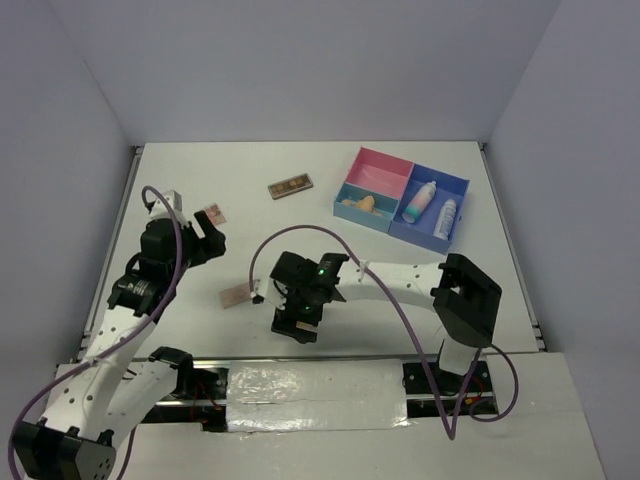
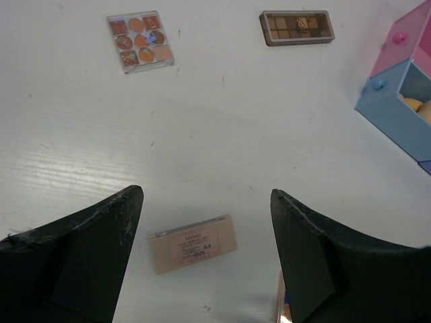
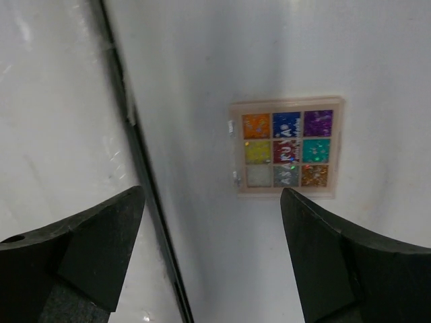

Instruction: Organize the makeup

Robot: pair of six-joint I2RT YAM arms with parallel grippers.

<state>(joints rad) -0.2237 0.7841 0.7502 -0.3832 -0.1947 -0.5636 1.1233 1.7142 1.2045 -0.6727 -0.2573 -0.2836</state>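
Note:
My left gripper (image 1: pixel 208 240) is open and empty, hovering above the table. In the left wrist view (image 2: pixel 205 196) a flat pink palette (image 2: pixel 192 243) lies below, between its fingers; it also shows in the top view (image 1: pixel 236 296). A square orange-toned palette (image 2: pixel 140 42) and a brown palette (image 2: pixel 296 27) lie farther off; the brown palette (image 1: pixel 291 186) also shows from above. My right gripper (image 1: pixel 298 322) is open and empty near the front edge. Its wrist view (image 3: pixel 212 195) shows a square multicolour glitter palette (image 3: pixel 287 147) just beyond the right finger. Peach sponges (image 1: pixel 360 203) and two white bottles (image 1: pixel 420 203) sit in the tray.
The pink-and-blue compartment tray (image 1: pixel 440 182) stands at the back right; its corner shows in the left wrist view (image 2: pixel 394 108). The table's dark front edge (image 3: pixel 135 148) runs close under my right gripper. White walls enclose the table on three sides.

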